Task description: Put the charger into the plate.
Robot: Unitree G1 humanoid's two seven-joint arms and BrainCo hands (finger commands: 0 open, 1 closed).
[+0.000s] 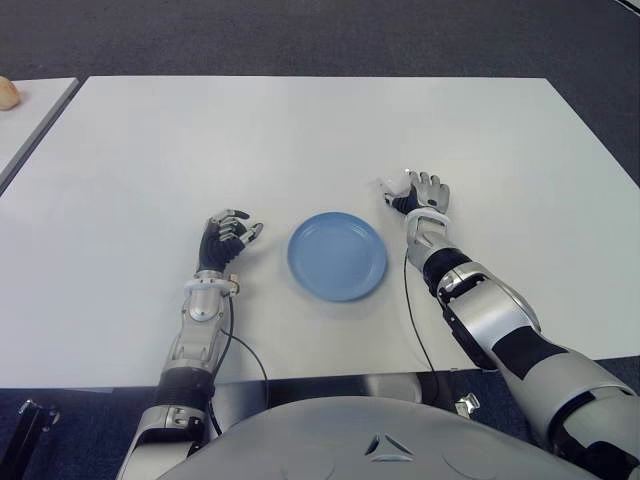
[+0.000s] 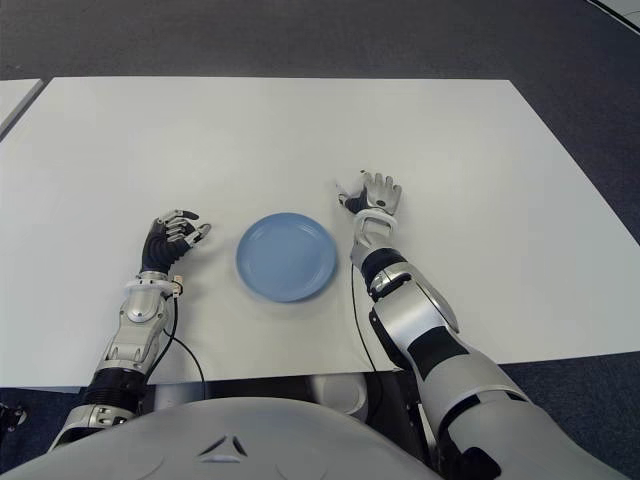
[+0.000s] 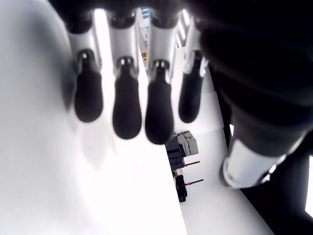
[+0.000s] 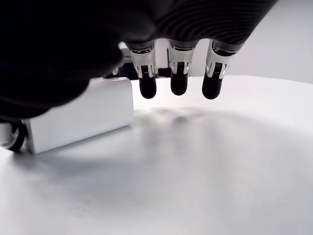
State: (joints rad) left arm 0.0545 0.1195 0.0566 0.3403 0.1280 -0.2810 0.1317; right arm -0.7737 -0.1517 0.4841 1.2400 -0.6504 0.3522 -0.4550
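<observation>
While the blue plate [image 1: 337, 256] sits empty near the front edge of the white bench [image 1: 300, 140], you will find the charger [image 4: 80, 115], a small white block, lying on the bench beyond and to the right of the plate, well outside its rim. Your right hand [image 1: 418, 198] is at that same spot, to the right of the plate and a little farther back. In the right wrist view its fingers [image 4: 179, 78] hang extended above the bench surface, with the charger just beside them, toward the thumb side; the fingers are not closed around it, so read the hand as released and holding nothing. Whether the thumb touches the block cannot be told. Your left hand [image 1: 228, 240] shows to the left of the plate, clear of its rim; its fingers [image 3: 126, 105] are mostly curled over the bench and grasp nothing.
</observation>
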